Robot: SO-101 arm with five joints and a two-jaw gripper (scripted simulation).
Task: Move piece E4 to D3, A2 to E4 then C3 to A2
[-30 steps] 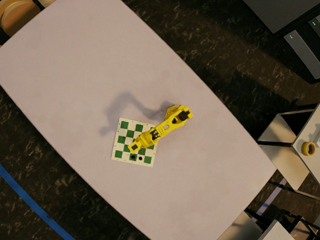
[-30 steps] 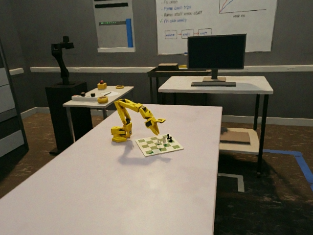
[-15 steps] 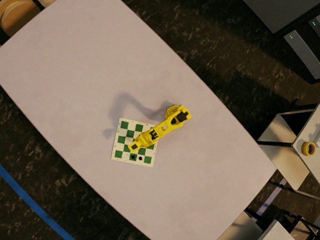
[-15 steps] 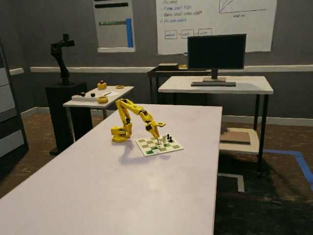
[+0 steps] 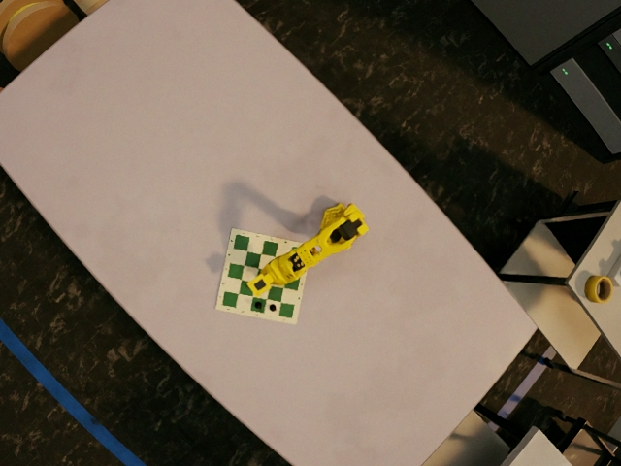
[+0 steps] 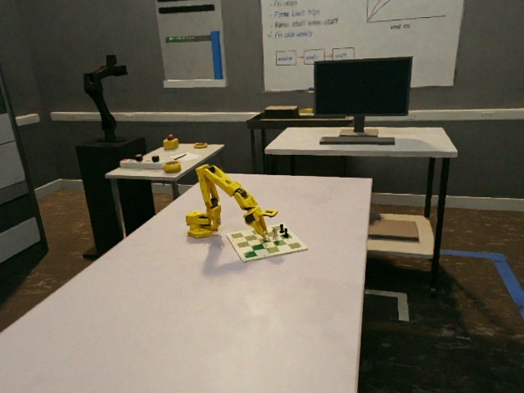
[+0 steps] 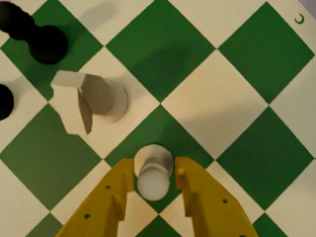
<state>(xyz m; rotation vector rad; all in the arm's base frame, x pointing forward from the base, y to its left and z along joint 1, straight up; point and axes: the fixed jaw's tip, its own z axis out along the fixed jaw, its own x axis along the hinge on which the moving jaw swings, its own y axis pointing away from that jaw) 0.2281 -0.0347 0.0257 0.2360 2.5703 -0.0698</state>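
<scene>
While your arm (image 5: 313, 250) (image 6: 220, 179) slants down, pincer (image 5: 257, 288) (image 6: 265, 233) (image 7: 155, 170) low over board (image 5: 250, 273) (image 6: 273, 255) (image 7: 212, 104) | white pawn (image 7: 153, 184) between tips | released, narrowly parted

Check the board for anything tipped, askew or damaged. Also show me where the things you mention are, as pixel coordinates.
Nothing stands out: the white pawn (image 7: 154, 184) between the open gripper's (image 7: 154, 173) fingers, the white knight (image 7: 91, 99) and both black pieces all look upright, each inside its own square.
</scene>
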